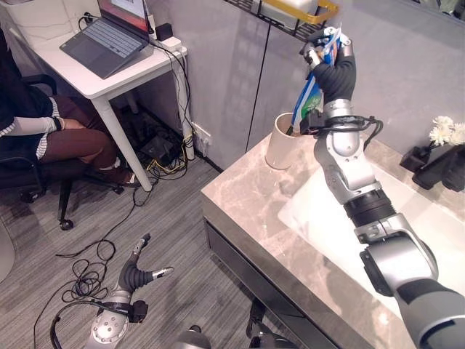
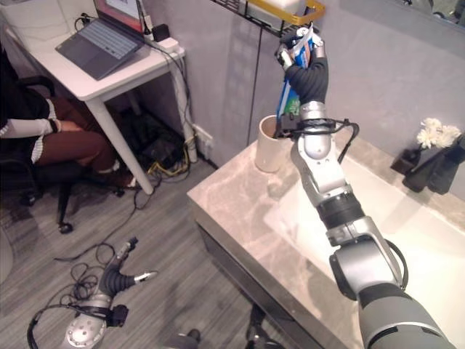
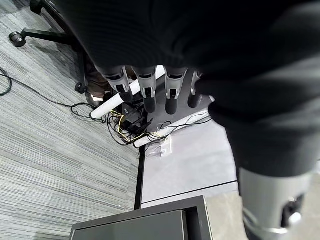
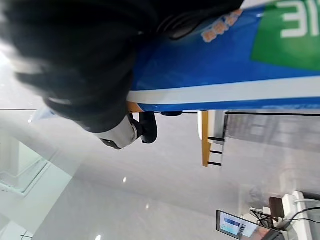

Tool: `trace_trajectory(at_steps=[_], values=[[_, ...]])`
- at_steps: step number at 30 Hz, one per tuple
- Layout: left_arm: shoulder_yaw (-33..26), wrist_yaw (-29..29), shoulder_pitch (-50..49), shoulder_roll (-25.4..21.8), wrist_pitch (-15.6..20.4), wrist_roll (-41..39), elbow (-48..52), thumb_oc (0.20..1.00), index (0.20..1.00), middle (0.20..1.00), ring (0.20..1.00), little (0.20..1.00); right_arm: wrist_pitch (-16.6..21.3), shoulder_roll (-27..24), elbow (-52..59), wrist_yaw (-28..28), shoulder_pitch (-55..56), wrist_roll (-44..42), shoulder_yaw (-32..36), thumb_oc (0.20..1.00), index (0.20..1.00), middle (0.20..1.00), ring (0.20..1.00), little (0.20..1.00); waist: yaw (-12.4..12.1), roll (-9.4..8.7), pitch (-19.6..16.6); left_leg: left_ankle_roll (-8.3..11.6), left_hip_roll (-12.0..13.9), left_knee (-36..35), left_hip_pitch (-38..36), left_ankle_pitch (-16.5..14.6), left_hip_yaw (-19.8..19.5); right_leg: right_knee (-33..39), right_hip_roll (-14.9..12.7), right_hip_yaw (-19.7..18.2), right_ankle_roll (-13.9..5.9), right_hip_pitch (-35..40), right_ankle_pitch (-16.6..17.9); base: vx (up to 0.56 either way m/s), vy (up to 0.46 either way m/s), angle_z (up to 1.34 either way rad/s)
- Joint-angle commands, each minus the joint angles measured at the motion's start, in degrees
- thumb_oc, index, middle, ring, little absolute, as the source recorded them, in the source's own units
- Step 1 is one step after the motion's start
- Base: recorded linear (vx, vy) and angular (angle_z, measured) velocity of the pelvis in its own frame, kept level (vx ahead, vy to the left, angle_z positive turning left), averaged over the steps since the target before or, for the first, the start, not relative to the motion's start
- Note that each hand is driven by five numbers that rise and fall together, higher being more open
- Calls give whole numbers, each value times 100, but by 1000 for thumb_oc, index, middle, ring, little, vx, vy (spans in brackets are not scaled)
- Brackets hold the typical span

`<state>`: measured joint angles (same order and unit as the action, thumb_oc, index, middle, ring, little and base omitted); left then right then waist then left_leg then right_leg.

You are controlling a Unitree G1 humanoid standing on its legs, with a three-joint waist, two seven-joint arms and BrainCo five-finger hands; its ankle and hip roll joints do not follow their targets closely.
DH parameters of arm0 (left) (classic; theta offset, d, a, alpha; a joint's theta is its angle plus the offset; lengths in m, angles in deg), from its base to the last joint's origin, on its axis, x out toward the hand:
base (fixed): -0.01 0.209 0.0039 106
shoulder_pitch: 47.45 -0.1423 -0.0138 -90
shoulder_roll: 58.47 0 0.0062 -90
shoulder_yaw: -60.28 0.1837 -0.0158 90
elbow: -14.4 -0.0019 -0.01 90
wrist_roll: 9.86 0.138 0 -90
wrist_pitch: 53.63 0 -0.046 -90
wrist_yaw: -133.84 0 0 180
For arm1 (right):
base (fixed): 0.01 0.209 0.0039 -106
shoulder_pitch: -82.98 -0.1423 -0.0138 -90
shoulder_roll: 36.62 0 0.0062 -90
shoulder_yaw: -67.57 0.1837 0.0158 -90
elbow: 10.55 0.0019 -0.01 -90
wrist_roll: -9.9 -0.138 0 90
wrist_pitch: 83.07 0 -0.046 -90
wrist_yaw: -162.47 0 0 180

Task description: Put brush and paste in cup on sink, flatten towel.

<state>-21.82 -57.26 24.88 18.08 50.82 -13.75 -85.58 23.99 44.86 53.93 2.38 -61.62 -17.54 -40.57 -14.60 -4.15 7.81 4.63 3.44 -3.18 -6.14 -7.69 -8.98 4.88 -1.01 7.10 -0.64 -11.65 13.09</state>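
My right hand (image 1: pixel 336 71) is raised above the back of the counter, shut on a blue and green toothpaste tube (image 1: pixel 308 96). The tube hangs down from the fingers, and its lower end reaches the mouth of a cream cup (image 1: pixel 280 144). The cup stands upright on the marble counter (image 1: pixel 247 196), left of the white sink basin (image 1: pixel 327 225). In the right wrist view the tube (image 4: pixel 225 65) lies close across the hand (image 4: pixel 75 60). My left hand (image 1: pixel 138 273) hangs low over the grey floor, left of the counter, with its fingers (image 3: pixel 145 90) straight and holding nothing.
A wire shelf with a yellow basket (image 1: pixel 301 13) hangs on the wall just above my right hand. White flowers (image 1: pixel 445 132) and a dark object (image 1: pixel 439 169) sit at the counter's far right. A white desk (image 1: pixel 109 73) with a laptop and a seated person (image 1: pixel 43 134) are to the left.
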Motion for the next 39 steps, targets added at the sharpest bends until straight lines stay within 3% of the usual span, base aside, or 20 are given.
trace_trajectory(at_steps=[1, 8, 9, 14, 15, 16, 18, 33, 39], values=[[48, -113, -6, -374, 256, 4, 575, 1000, 1000, 1000, 1000, 1000, 245, -150, 183, 52, -395, -90, 135, 200, 200, 200, 200, 200, -87, -82, 13, -470, -473, -182, -313, 154, 128, -656, -302, -284, -606, 431, -557, 0, 0, 0], [64, -117, 11, -362, 263, 2, 602, 1000, 1000, 1000, 1000, 1000, 258, -128, 84, 64, -329, -126, 175, 200, 200, 200, 200, 200, -108, -74, 44, -464, -472, -182, -311, 150, 124, -660, -303, -271, -600, 423, -565, 0, 0, 0], [67, -332, 139, -243, 215, -4, 305, 1000, 1000, 1000, 1000, 1000, 283, 46, 106, 16, -194, -166, 140, 200, 200, 200, 200, 200, -76, -71, 46, -465, -443, -182, -341, 102, 145, -667, -268, -284, -603, 448, -603, 0, 0, 0], [58, -111, -68, -400, 395, -2, 469, 1000, 1000, 1000, 1000, 1000, 258, 51, -184, 88, -541, -153, 84, 200, 200, 200, 200, 200, -125, -53, 86, -462, -463, -182, -285, 174, 143, -673, -289, -296, -607, 398, -563, -11, 2, -1], [46, -96, -75, -428, 391, -25, 466, 1000, 1000, 1000, 1000, 1000, 240, 20, -151, 96, -556, -102, 63, 407, 407, 407, 407, 407, -127, -42, 85, -460, -465, -182, -285, 176, 138, -673, -293, -297, -608, 391, -559, 0, 0, 0], [53, -81, -64, -469, 384, -11, 479, 1000, 1000, 1000, 1000, 1000, 248, 4, -77, 109, -550, -51, 60, 671, 671, 671, 671, 671, -123, -32, 88, -463, -463, -182, -282, 177, 133, -675, -297, -294, -610, 390, -559, 0, 0, 0], [56, -87, -39, -483, 375, -2, 485, 1000, 1000, 1000, 1000, 1000, 259, 14, -9, 136, -523, -25, 90, 1000, 1000, 1000, 1000, 1000, -120, -28, 88, -466, -465, -182, -287, 174, 130, -670, -299, -296, -611, 396, -557, 0, 0, 0], [235, -137, 181, -426, 313, 124, 315, 1000, 1000, 1000, 1000, 1000, 332, 45, 835, 268, -256, 335, 203, 1000, 1000, 1000, 1000, 1000, 19, -16, 20, -491, -501, -182, -376, 111, 220, -641, -299, -381, -630, 438, -544, -2, 2, 0], [311, -182, 342, -313, 243, 280, 118, 1000, 1000, 1000, 1000, 1000, 297, -317, 1561, 337, 114, 751, 400, 1000, 1000, 1000, 1000, 1000, 173, -40, -19, -530, -543, -182, -437, 84, 333, -626, -286, -495, -658, 462, -491, -26, 27, -9]])
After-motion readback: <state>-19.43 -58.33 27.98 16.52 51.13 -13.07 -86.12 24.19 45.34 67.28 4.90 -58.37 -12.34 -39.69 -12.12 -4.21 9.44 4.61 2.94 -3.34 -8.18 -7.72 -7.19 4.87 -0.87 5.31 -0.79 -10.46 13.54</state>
